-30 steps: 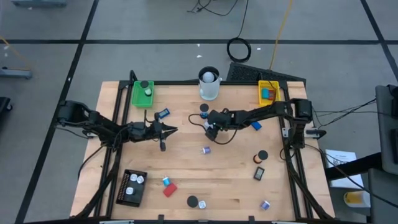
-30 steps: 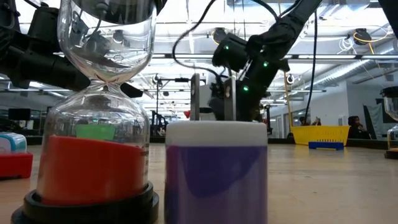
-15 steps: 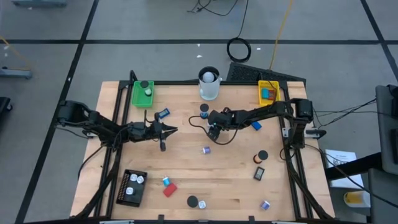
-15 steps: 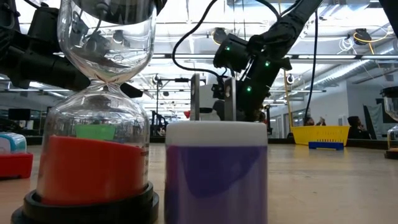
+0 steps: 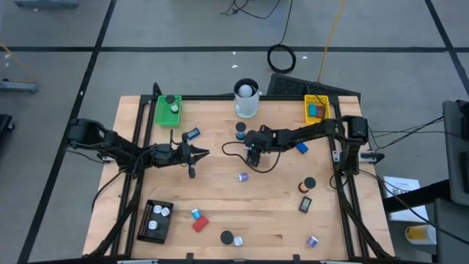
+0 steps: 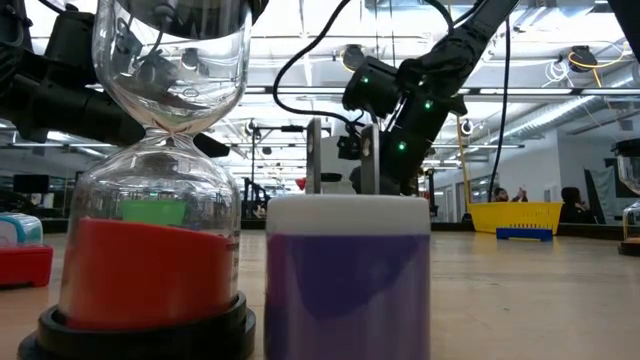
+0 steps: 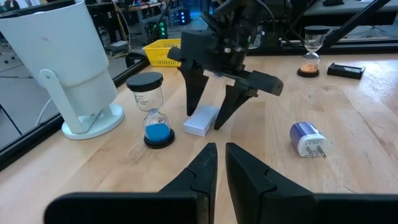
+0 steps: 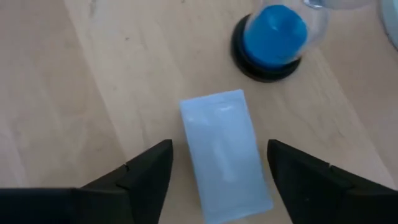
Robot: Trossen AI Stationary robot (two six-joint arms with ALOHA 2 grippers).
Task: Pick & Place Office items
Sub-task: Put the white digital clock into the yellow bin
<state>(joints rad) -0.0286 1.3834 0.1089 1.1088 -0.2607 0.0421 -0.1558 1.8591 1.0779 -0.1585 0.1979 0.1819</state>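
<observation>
1. The right gripper (image 7: 214,102) is down over a small pale blue-white block (image 8: 225,155) near the middle of the worktop (image 5: 220,205), jaws spread wide with one finger on each side of the block and not yet touching it.
2. To do this well, I judge it should stay down with the fingers flanking the block's long sides and close evenly; a skewed closing would likely spin or push the block away.
3. A blue sand timer (image 7: 153,111) stands just beside the block, toward the tall white cup (image 5: 247,98), so the closing needs to stay clear of it.
4. The left gripper (image 5: 199,154) waits left of centre in the high view, jaws nearly closed and empty.
5. Other small items lie scattered over the wooden worktop, with a green tray (image 5: 168,110) at the upper left and a yellow tray (image 5: 316,110) at the upper right.
6. Beyond is a grey floor with dark lines.
</observation>
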